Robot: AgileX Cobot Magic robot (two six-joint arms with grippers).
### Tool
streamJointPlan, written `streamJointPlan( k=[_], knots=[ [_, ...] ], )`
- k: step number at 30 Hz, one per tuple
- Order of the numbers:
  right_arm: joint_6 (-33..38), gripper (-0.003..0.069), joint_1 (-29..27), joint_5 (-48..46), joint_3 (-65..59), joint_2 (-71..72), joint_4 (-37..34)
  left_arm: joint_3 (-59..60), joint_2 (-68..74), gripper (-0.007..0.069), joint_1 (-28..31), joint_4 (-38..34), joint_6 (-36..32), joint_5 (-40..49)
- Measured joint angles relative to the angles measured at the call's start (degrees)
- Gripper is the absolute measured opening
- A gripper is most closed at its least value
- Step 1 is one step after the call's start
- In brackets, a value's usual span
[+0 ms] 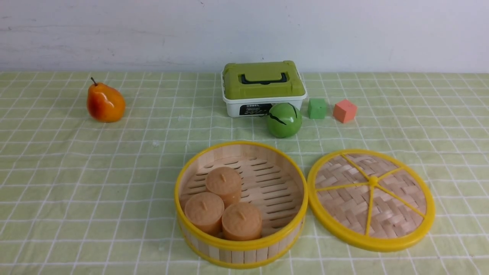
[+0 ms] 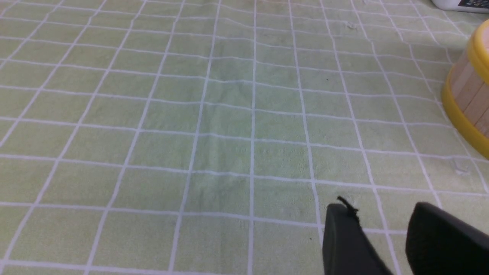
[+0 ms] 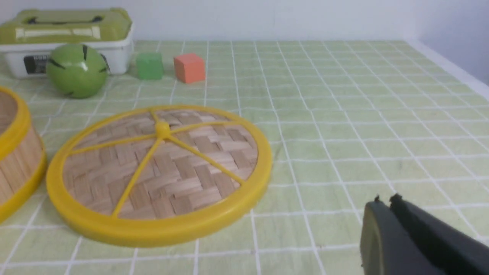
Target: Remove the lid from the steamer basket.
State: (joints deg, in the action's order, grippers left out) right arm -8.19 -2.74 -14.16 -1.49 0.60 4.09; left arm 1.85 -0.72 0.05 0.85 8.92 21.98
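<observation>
The right gripper (image 3: pixel 384 202) has its jaws pressed nearly together and holds nothing; it hangs over bare cloth (image 3: pixel 344 114), apart from the lid (image 3: pixel 160 172) on the side away from the basket (image 3: pixel 15 160). The left gripper (image 2: pixel 382 217) stands with a clear gap between its two dark fingers (image 2: pixel 344 236), also empty, over open cloth on the far side of the basket from the lid. Neither arm shows in the front view.

The lid lies flat on the cloth just beside the basket, on its right, spokes and knob up, rims close together or barely touching; I cannot tell which. The basket stands open, and three tan cakes (image 1: pixel 223 208) sit on its slatted floor, bunched toward its near left wall. So, judging by how things lie, the lid is off and let go, and the task looks done; at most the arms have to draw clear.

Behind the basket stands a white box (image 1: pixel 263 89) with a green lid, with a green ball (image 1: pixel 284 120) just in front of it. To the ball's right are a green cube (image 1: pixel 317 108) and an orange cube (image 1: pixel 344 110), and a pear (image 1: pixel 105 102) stands well off to the basket's far left. None of these is near either gripper, and nothing stands in the way.
</observation>
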Motion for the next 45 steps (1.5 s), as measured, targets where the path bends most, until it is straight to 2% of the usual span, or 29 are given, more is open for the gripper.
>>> streamJointPlan(
  k=[11,45],
  knots=[
    [-1.8,0.0022,2.7,-7.0,0.2,0.0,0.2,0.0,0.0,0.0239,0.0,0.0,0.0,0.0],
    [-1.9,0.0064,2.7,-7.4,0.3,0.0,0.2,0.0,0.0,0.0239,0.0,0.0,0.0,0.0]
  ],
)
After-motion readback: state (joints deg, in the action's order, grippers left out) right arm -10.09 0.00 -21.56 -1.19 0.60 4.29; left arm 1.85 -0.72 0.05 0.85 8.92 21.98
